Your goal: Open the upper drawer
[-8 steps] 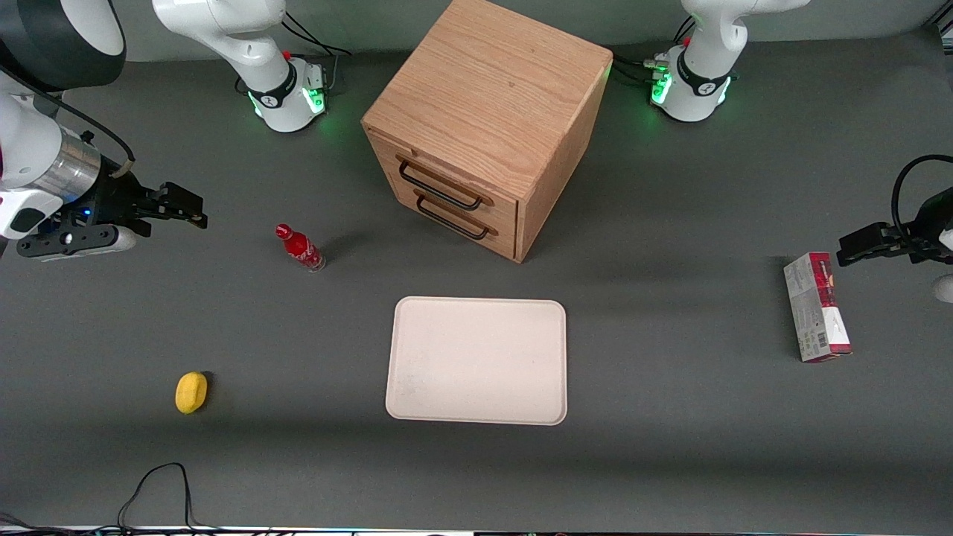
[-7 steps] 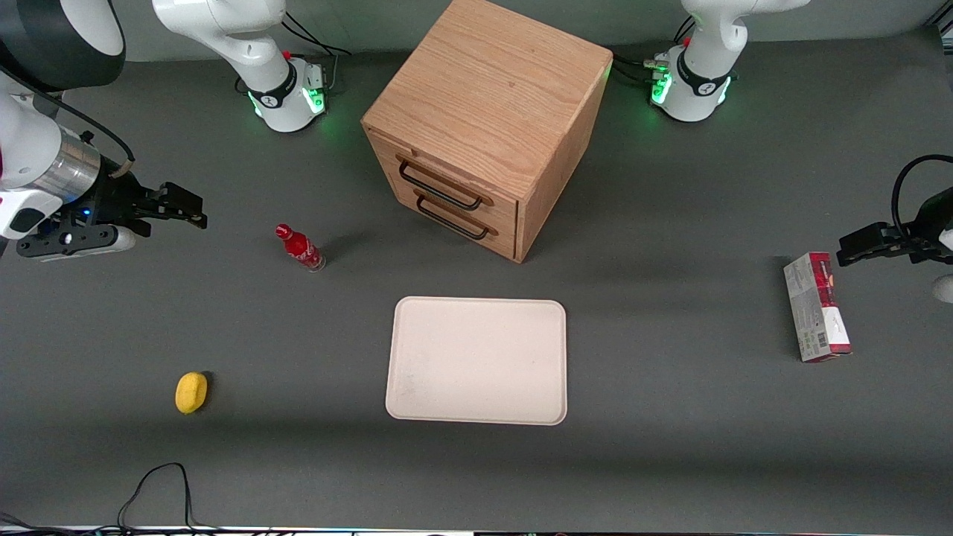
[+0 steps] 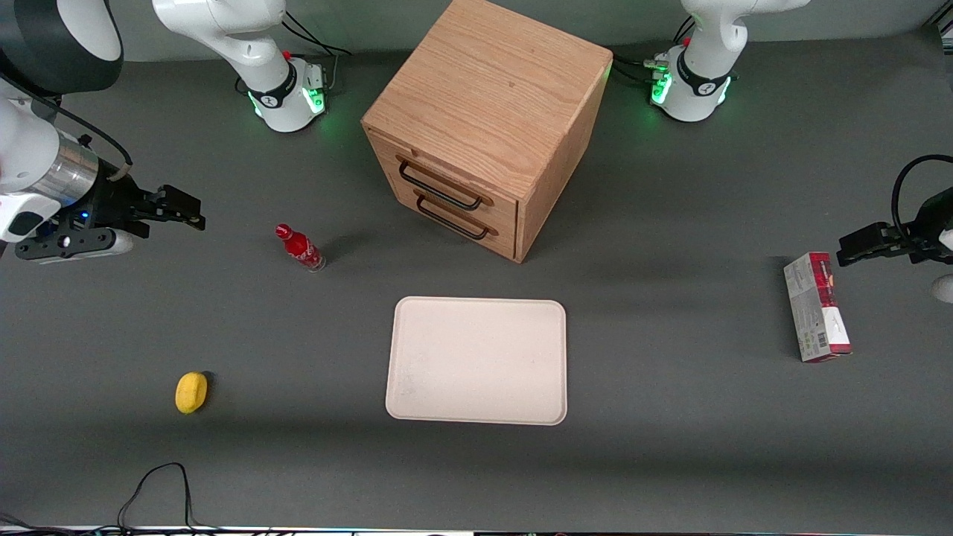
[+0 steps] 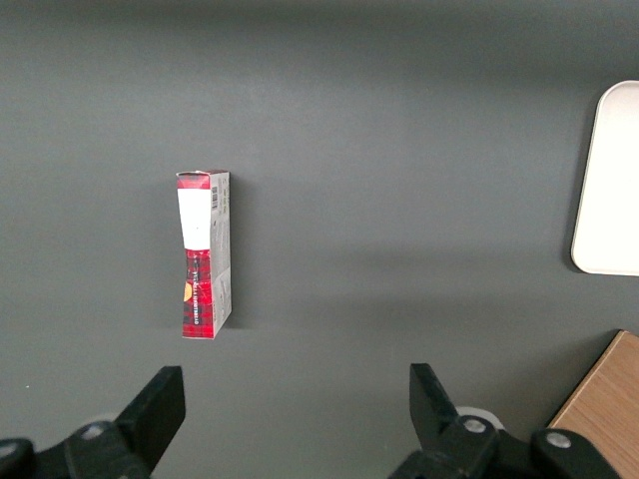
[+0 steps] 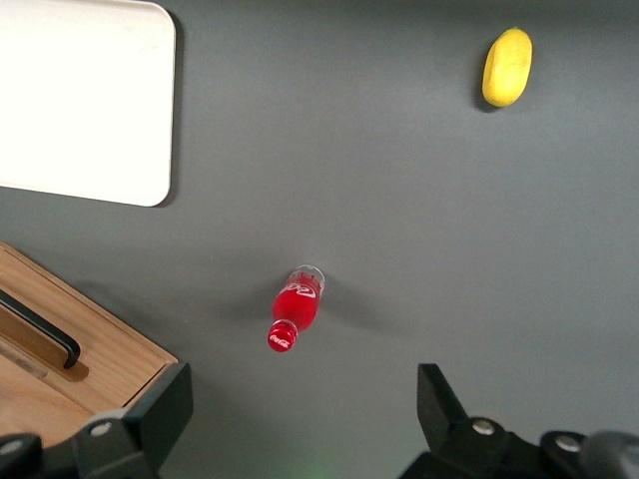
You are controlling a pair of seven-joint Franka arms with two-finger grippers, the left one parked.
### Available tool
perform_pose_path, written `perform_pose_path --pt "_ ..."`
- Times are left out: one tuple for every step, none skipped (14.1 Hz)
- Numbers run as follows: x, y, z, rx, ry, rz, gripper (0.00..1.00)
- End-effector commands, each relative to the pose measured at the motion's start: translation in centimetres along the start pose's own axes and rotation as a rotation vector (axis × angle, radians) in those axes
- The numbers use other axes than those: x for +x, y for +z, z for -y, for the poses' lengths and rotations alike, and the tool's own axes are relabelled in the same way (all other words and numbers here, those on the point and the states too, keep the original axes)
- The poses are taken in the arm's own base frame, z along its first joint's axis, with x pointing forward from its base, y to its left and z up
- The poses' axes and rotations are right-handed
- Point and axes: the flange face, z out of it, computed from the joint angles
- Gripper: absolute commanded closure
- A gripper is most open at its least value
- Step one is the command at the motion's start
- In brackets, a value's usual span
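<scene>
Nudged slightly toward the frame's left edge, gripper [image 3: 195, 212] hovers at mid-left, fingers spread and empty, well apart from the red bottle [image 3: 300, 248]; farther back, upper drawer [image 3: 444, 185] sits shut in the oak cabinet [image 3: 488, 104].

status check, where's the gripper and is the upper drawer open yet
Gripper open, empty, high near the working arm's end. Upper drawer shut, handle untouched. Red bottle stands between them.
</scene>
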Motion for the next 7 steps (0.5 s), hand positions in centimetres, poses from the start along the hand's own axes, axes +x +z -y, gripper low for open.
perform_pose_path --pt "0.6 -0.1 -0.1 0.021 -0.013 0.025 0.0" --pt "0.8 -0.3 0.1 0.028 -0.015 0.024 0.0" --pt "1.0 -0.2 0.4 0.031 -0.019 0.026 0.0" --pt "1.2 -0.2 0.8 0.031 -0.028 0.025 0.0" --pt "1.4 -0.7 1.0 0.033 -0.032 0.016 0.0" --pt "1.8 -0.5 1.5 0.036 -0.043 0.018 0.0" --pt "1.8 -0.2 2.5 0.039 -0.06 0.024 0.0"
